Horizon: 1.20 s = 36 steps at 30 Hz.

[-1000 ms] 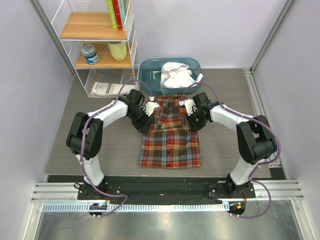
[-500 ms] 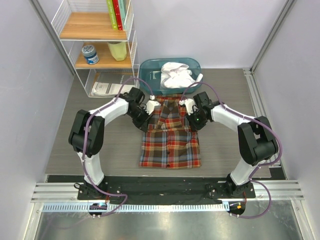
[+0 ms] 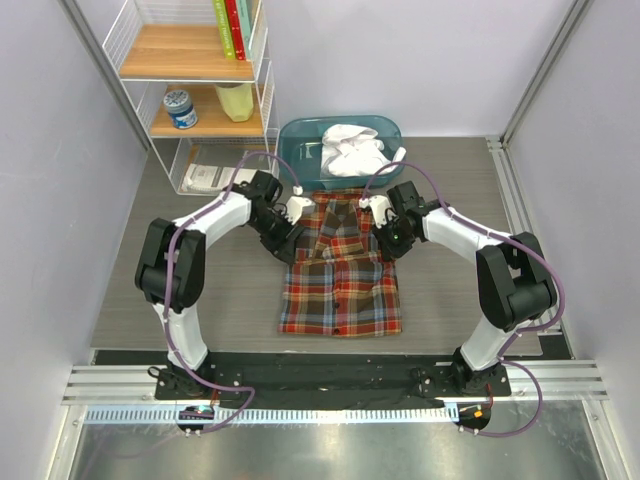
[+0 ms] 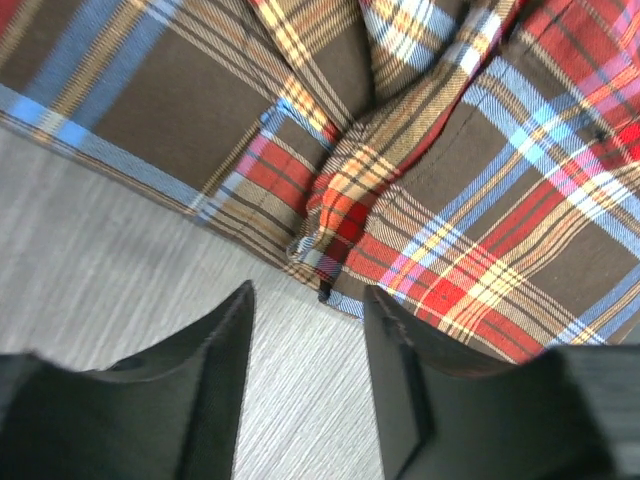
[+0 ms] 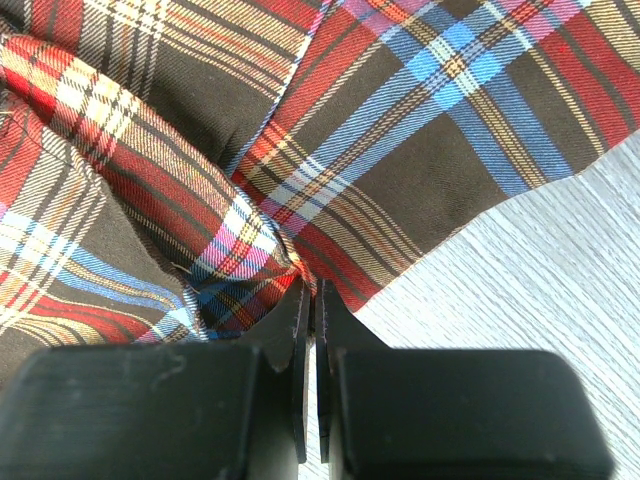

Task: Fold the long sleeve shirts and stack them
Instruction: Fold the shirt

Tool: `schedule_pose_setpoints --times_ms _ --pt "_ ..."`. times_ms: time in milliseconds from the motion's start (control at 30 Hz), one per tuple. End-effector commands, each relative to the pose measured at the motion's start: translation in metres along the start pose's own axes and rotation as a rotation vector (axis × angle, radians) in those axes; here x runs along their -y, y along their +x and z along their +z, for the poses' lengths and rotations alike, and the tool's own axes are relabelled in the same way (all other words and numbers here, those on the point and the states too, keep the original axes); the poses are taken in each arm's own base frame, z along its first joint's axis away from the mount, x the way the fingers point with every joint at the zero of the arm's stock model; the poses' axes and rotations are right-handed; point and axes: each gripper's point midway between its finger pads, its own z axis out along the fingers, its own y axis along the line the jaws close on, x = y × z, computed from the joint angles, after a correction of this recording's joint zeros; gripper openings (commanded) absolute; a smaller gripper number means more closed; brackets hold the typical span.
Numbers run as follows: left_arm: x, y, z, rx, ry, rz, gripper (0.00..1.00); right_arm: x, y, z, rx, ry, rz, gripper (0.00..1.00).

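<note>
The plaid long sleeve shirt (image 3: 340, 280) lies partly folded on the grey table, collar end far, hem near. My left gripper (image 3: 295, 211) is at the middle of its left edge. In the left wrist view this gripper (image 4: 305, 295) is open and empty, its jaws just off the edge of the plaid cloth (image 4: 450, 200), over bare table. My right gripper (image 3: 375, 209) is at the middle of the right edge. In the right wrist view it (image 5: 310, 290) is shut on a fold of the plaid cloth (image 5: 400, 130). A white long sleeve shirt (image 3: 352, 150) lies crumpled in the teal bin (image 3: 290, 150).
The teal bin stands just beyond the plaid shirt. A wire shelf (image 3: 200, 95) with books, a tin and a jar stands at the far left, with a paper (image 3: 208, 177) at its foot. Metal frame posts (image 3: 530, 80) stand at the far right.
My left gripper has drawn a little left and away from the shirt's edge. The right gripper and the shirt have hardly moved.
</note>
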Motion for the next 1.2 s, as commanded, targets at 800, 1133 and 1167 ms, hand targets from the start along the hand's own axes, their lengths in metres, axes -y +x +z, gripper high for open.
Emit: schedule_pose_setpoints --times_ms 800,1133,1167 --pt "-0.015 -0.015 -0.003 0.055 -0.051 -0.005 0.0 0.02 -0.02 -0.001 0.051 0.024 -0.01 0.01" --pt "-0.028 -0.011 0.019 0.029 -0.052 -0.07 0.05 0.023 -0.033 -0.011 0.067 0.039 0.018 0.31" --pt "-0.029 -0.011 0.02 0.027 -0.053 -0.075 0.06 0.025 -0.039 -0.023 0.092 0.054 0.015 0.35"
